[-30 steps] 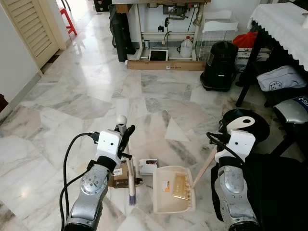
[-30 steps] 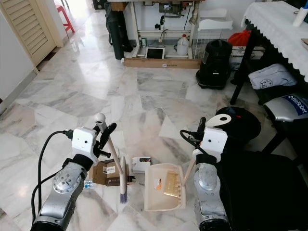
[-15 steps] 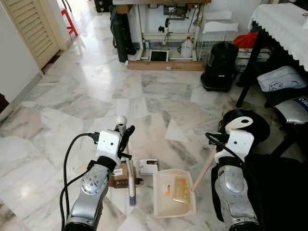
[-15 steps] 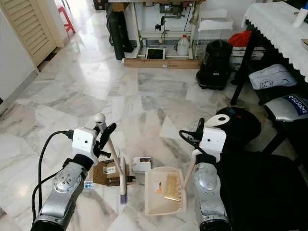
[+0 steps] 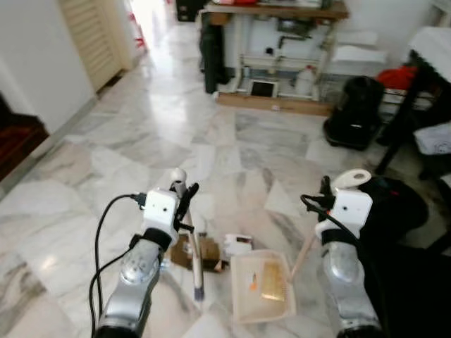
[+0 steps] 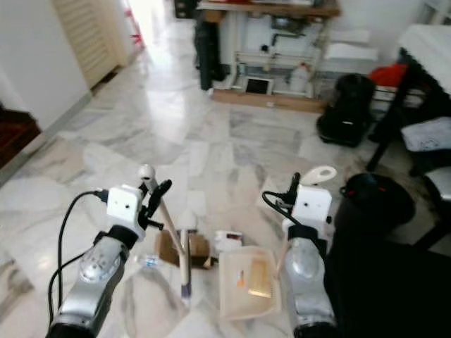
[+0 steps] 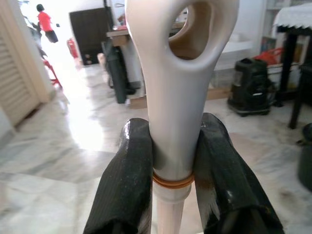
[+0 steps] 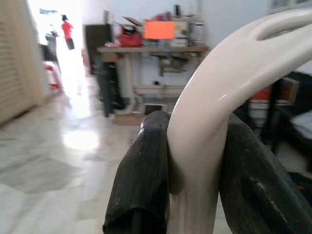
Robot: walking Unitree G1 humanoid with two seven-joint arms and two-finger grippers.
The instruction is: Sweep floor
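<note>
The left claw (image 7: 173, 161) pinches the cream handle of a brush (image 5: 196, 264), its two black fingers (image 7: 126, 180) pressed against the shaft just below the looped end. The brush slants down to the marble floor (image 5: 127, 148), its bristles touching the tiles just beside an open brown box (image 5: 204, 251). The right claw (image 8: 195, 170) grips the curved handle of a dustpan (image 5: 262, 285), one finger on each side. The dustpan lies on the floor between the two arms, a yellowish scrap (image 5: 273, 282) inside it. A small white carton (image 5: 238, 244) lies near the pan's far edge, next to the box. A black vacuum (image 5: 354, 113) stands well beyond.
</note>
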